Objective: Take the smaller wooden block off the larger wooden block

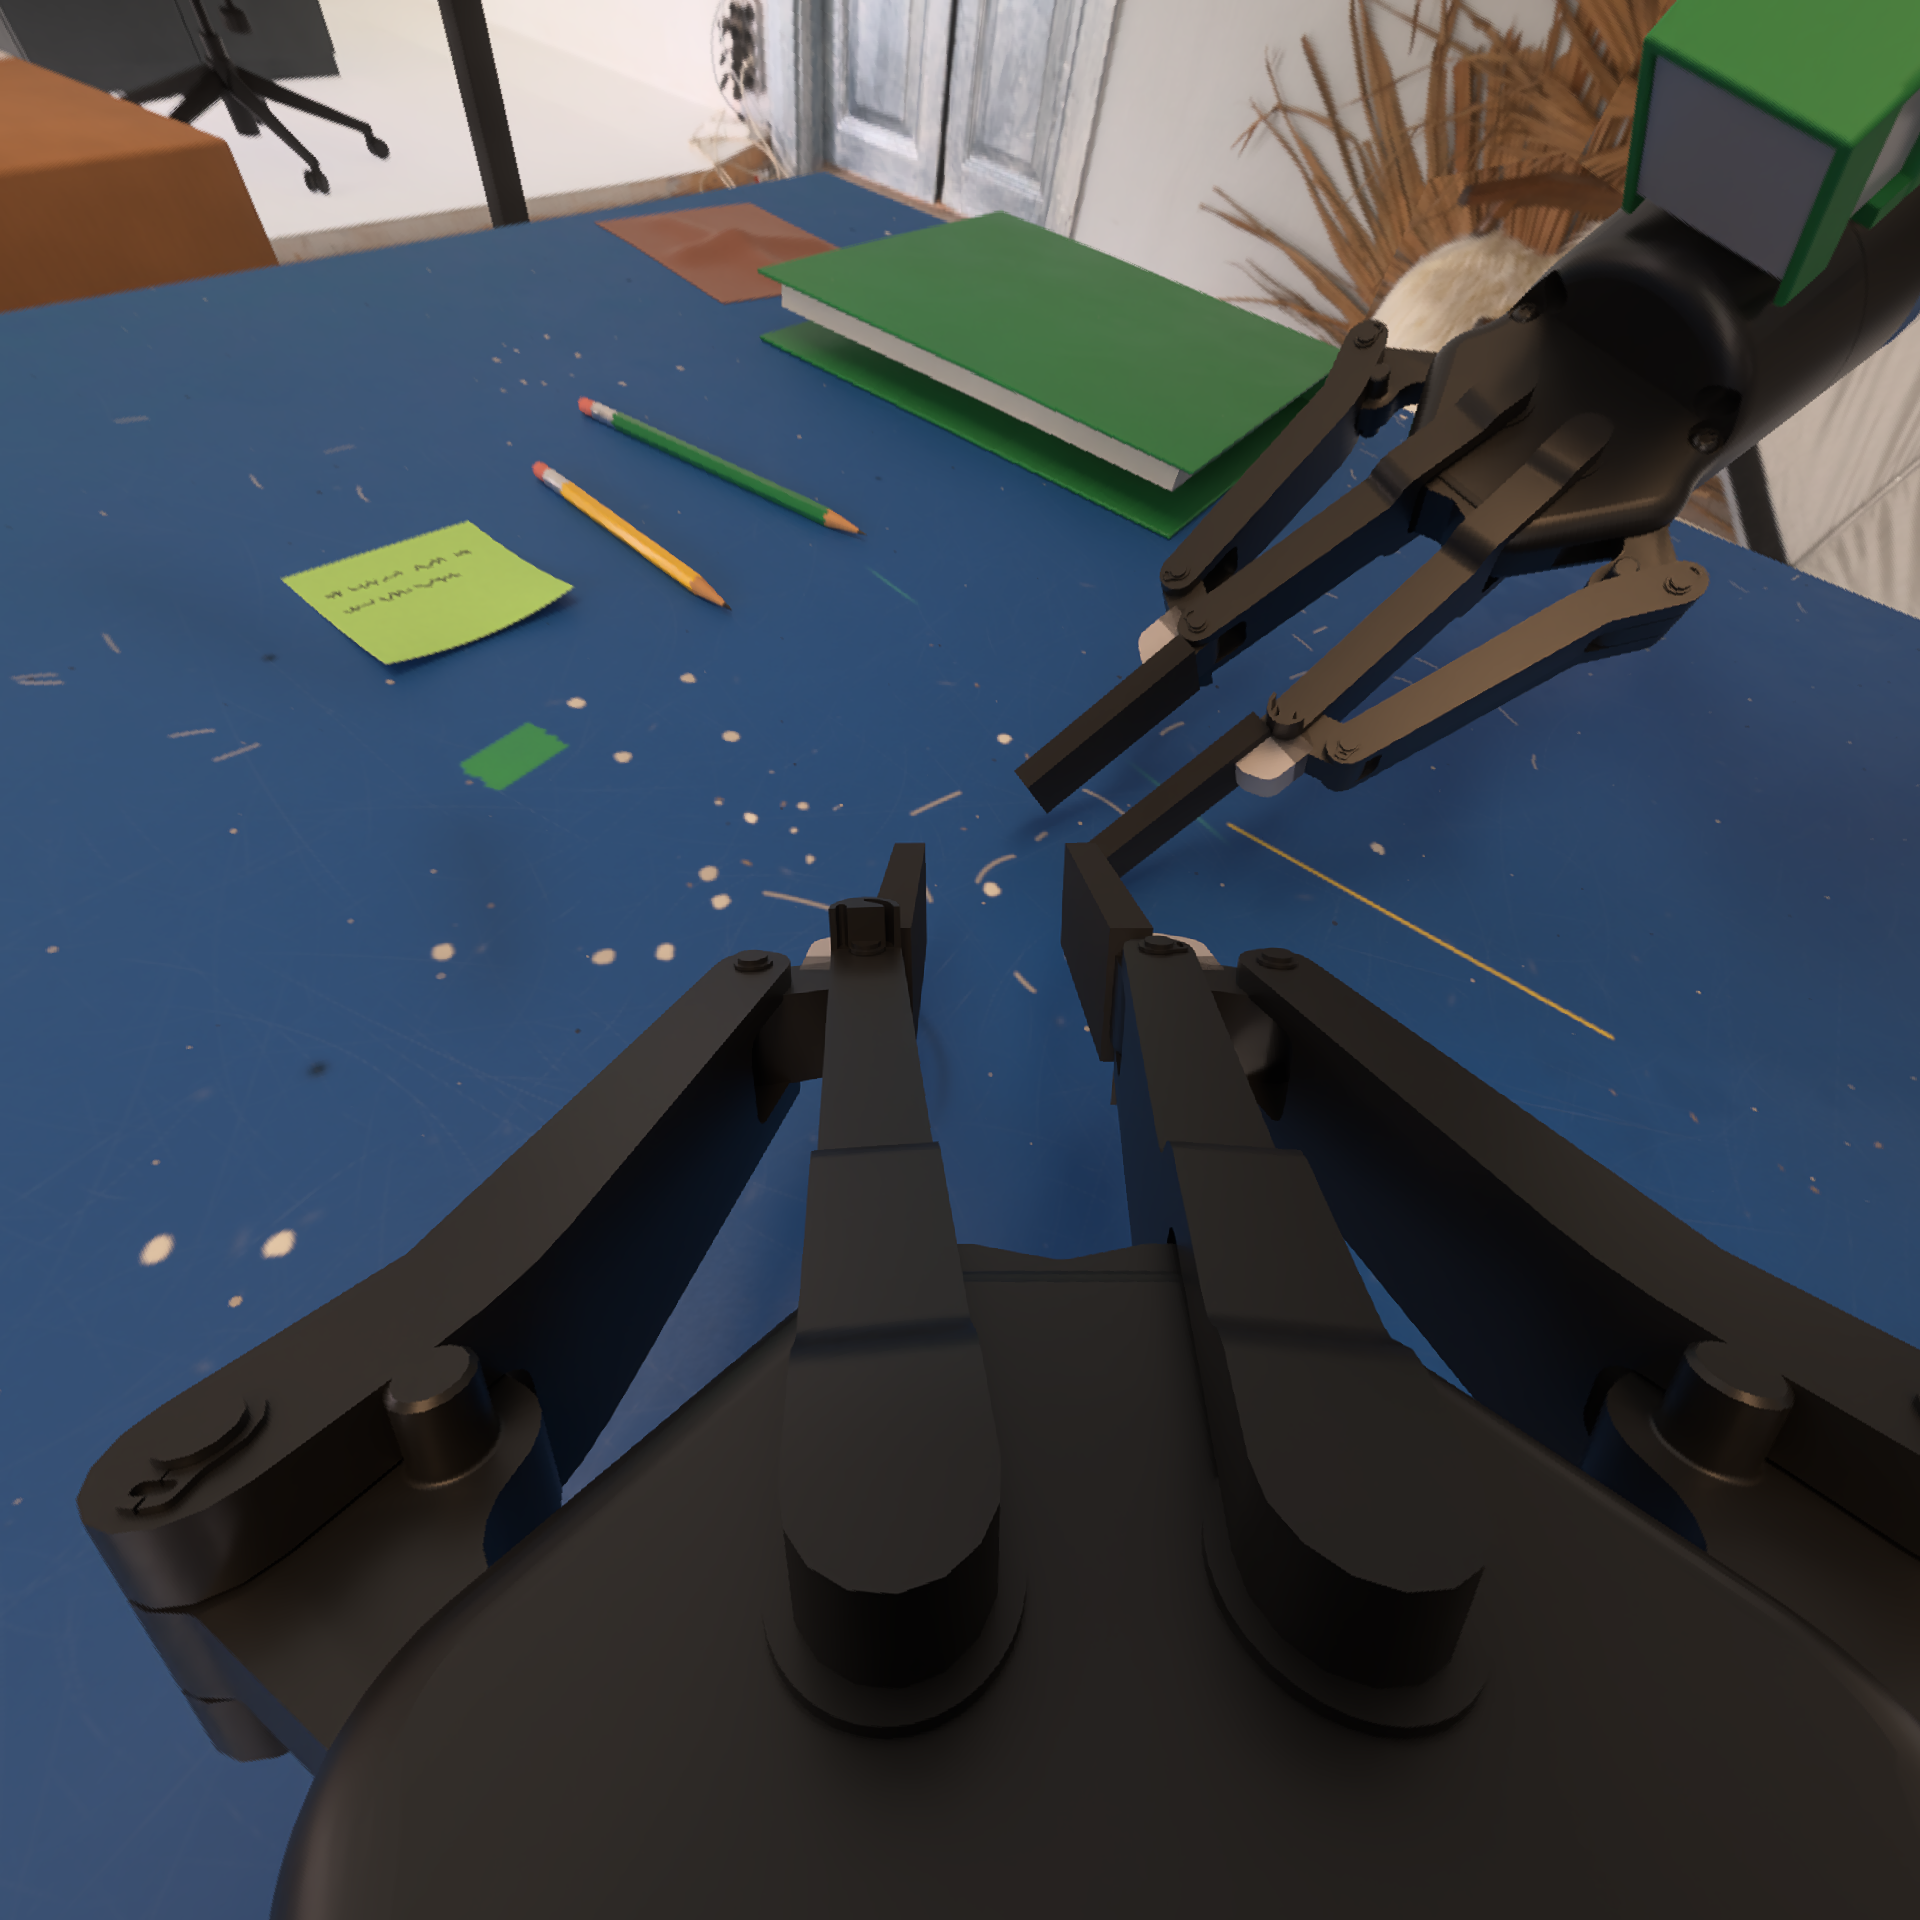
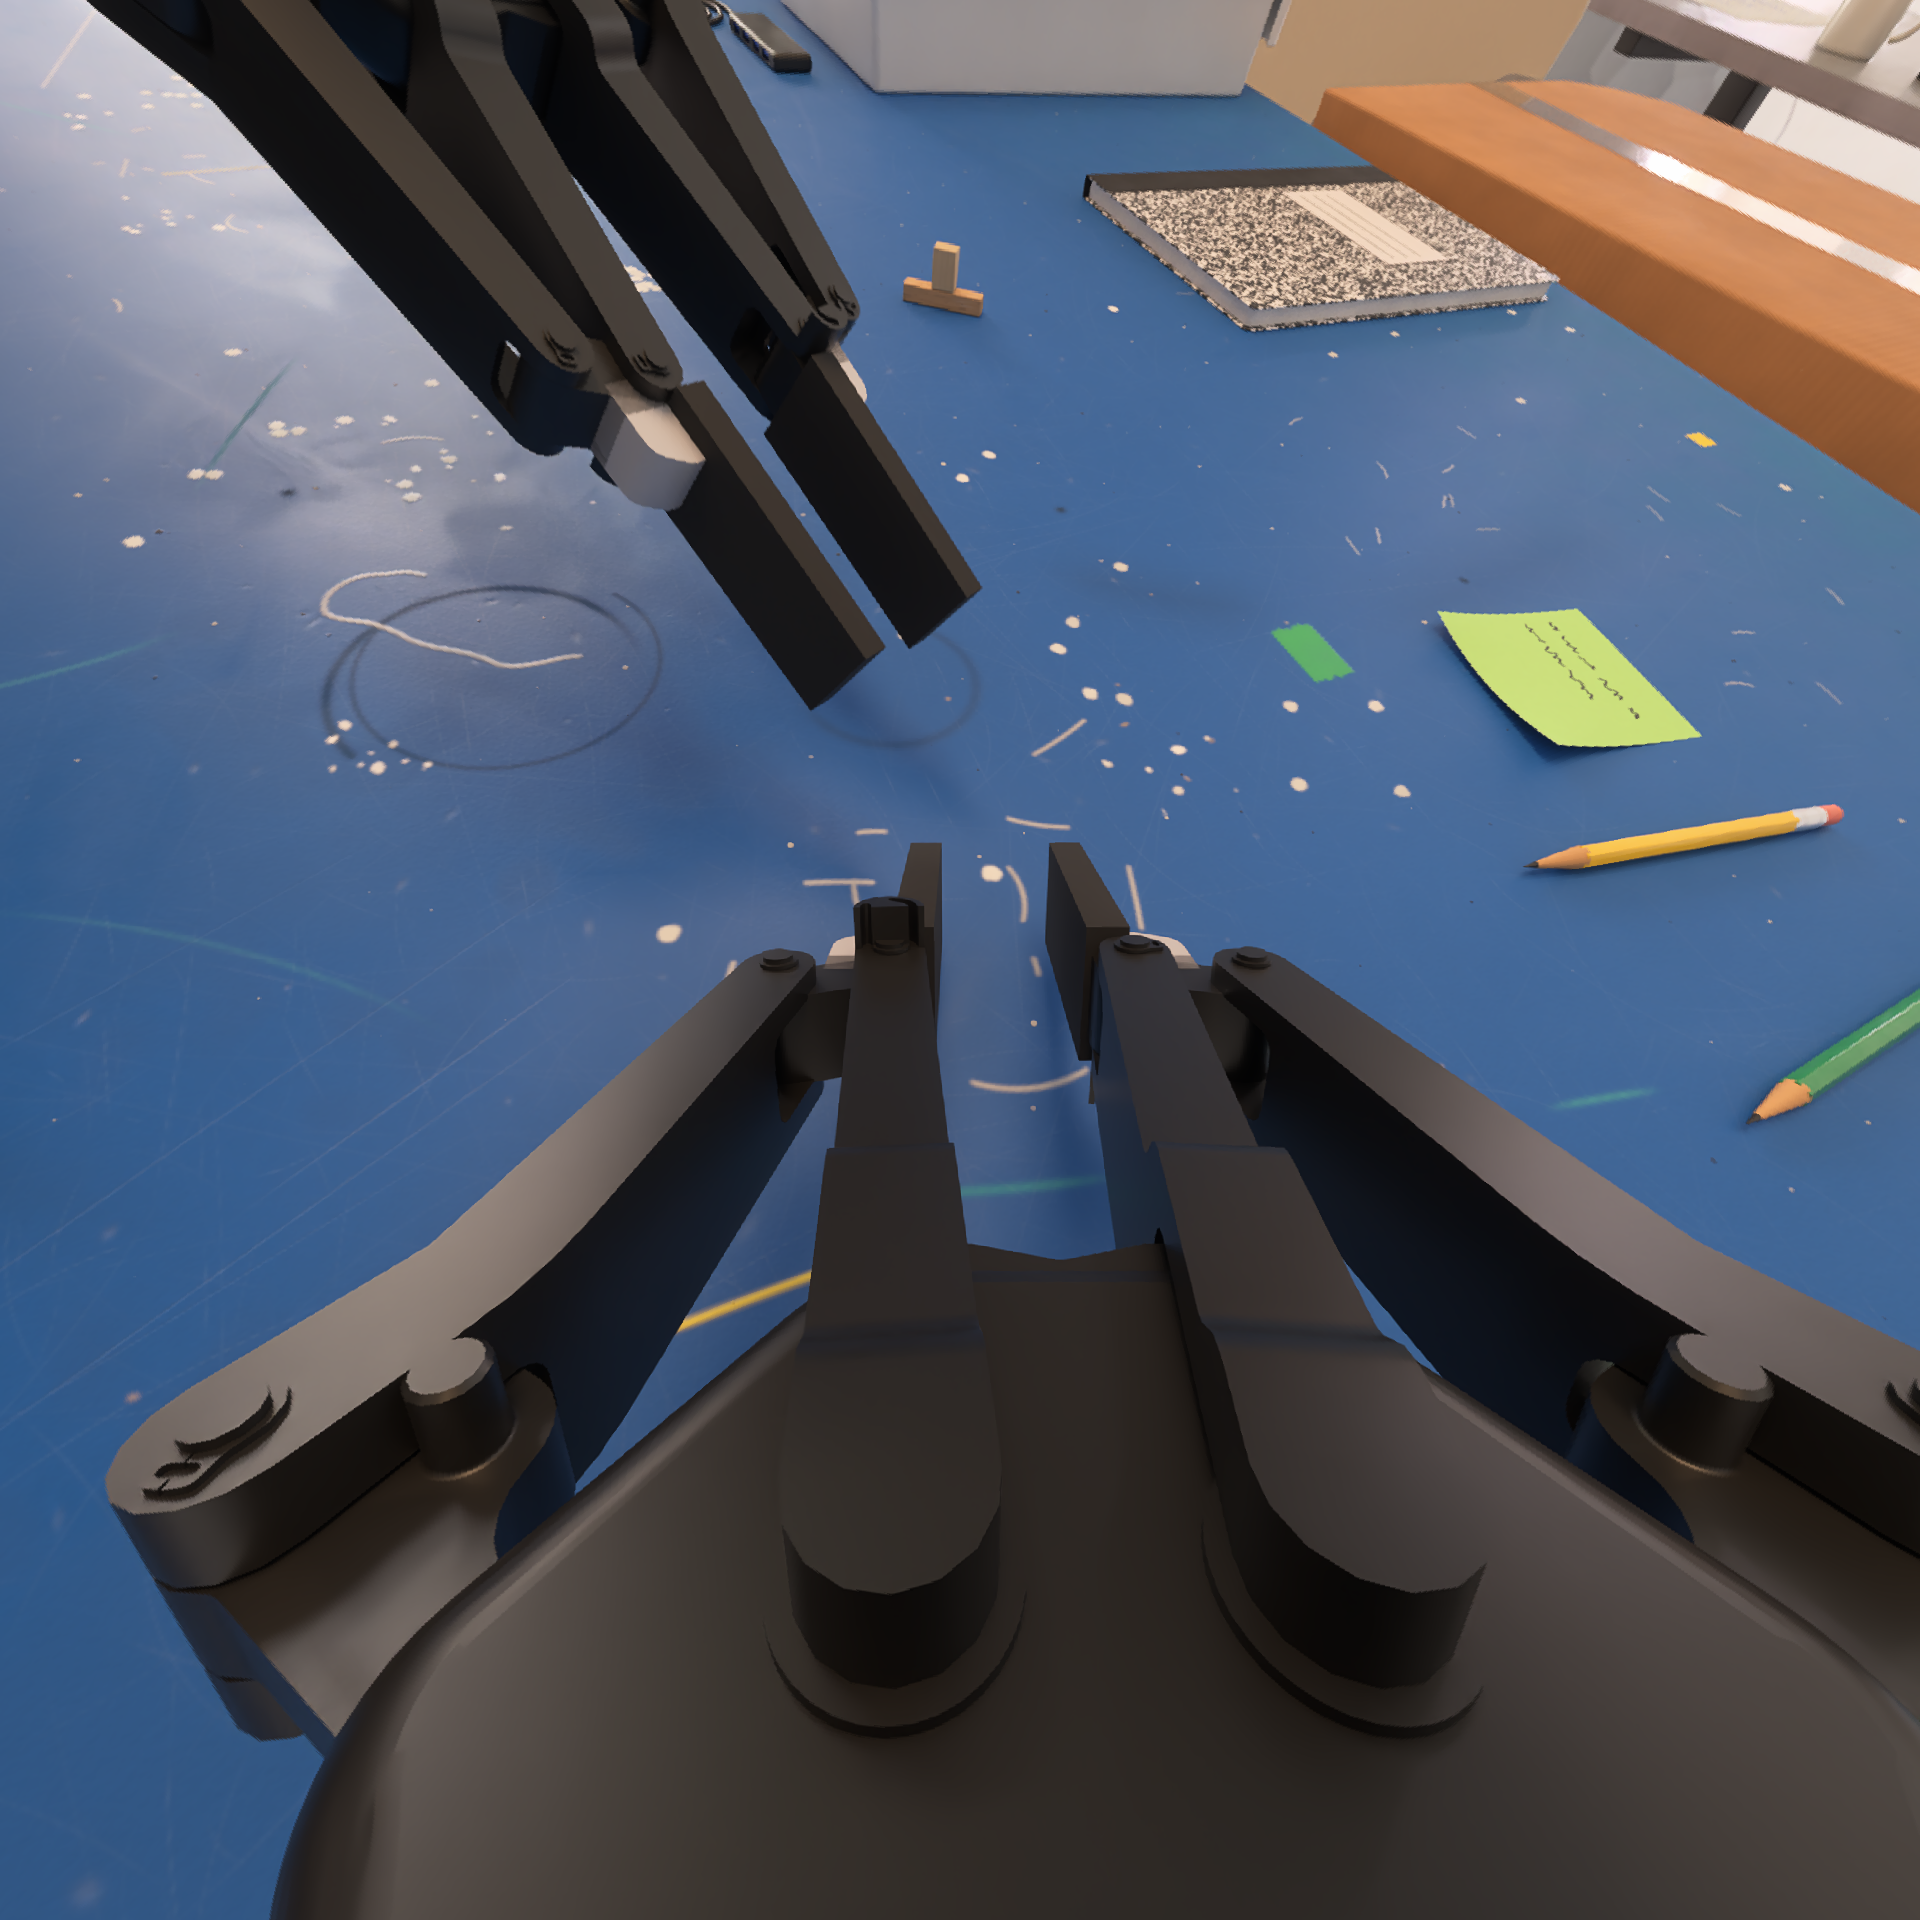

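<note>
Smaller block point(image 2: 945, 266) stood upright on larger block point(image 2: 942, 296), far beyond right gripper point(image 2: 994, 883); narrowly parted, empty. Left gripper point(image 1: 994, 894) likewise part-open, empty.

I see the small block point(image 2: 945, 266) upright on the large block point(image 2: 942, 297), left of the notebook point(image 2: 1317, 249), on the table point(image 2: 1195, 499).

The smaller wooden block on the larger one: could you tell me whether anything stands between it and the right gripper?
Only bare blue table lies between the right gripper and the smaller wooden block; the left gripper hangs just left of that line.
</note>
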### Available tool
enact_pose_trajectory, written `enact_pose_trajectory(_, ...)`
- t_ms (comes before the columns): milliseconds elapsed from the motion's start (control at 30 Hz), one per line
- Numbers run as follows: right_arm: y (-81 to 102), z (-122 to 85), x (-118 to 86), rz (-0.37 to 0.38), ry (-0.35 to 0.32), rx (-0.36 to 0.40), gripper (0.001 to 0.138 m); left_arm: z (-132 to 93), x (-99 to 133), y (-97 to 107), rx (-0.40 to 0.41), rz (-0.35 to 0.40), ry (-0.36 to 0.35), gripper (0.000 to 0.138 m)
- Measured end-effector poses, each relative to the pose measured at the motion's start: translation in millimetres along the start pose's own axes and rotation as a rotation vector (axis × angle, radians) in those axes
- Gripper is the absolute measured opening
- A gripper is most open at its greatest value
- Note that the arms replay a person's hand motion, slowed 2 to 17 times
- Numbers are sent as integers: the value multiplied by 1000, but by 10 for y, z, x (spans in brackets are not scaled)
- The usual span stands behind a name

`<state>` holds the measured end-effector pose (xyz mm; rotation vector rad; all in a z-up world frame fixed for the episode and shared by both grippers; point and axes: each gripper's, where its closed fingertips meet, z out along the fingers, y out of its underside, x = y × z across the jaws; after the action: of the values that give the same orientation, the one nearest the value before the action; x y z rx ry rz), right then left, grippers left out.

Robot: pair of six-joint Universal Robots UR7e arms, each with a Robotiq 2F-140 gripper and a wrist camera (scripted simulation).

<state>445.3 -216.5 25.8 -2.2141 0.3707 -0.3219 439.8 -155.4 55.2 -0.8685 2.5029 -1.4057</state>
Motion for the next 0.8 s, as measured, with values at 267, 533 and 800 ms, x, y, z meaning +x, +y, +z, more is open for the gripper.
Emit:
enact_pose_trajectory(267, 52, -7, 17, 25, 0, -23, 34, -192, -89, -161, 87, 54, -67, 36)
enact_pose_trajectory(533, 92, -7, 45, 44, 12, -44, 40, -478, -275, -312, 176, 101, -207, 36)
enact_pose_trajectory(800, 121, -16, 79, 64, 25, -54, 44, -877, -539, -371, 219, 125, -381, 36)
